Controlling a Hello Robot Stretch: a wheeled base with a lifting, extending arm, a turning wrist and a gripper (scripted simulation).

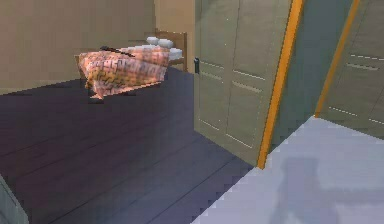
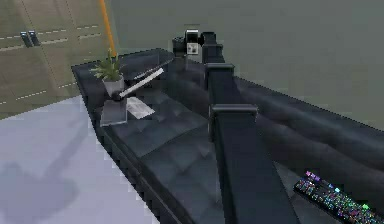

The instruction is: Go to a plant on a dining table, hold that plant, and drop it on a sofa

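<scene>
Sofa (image 2: 172,136) middle bare, plant (image 2: 108,70) at left end

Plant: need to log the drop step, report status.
Gripper near plant, hold can't be told. Plant at sofa's end. Grey flat thing on seat close by.

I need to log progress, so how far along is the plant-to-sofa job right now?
Done, apparently: the fetch, since the arm reaches over the dark tufted sofa. In hand: the small green plant in a pale pot is at the tool's far end by the sofa's corner; whether held or resting, I cannot tell. Left: a confirmed drop on the cushions.
</scene>
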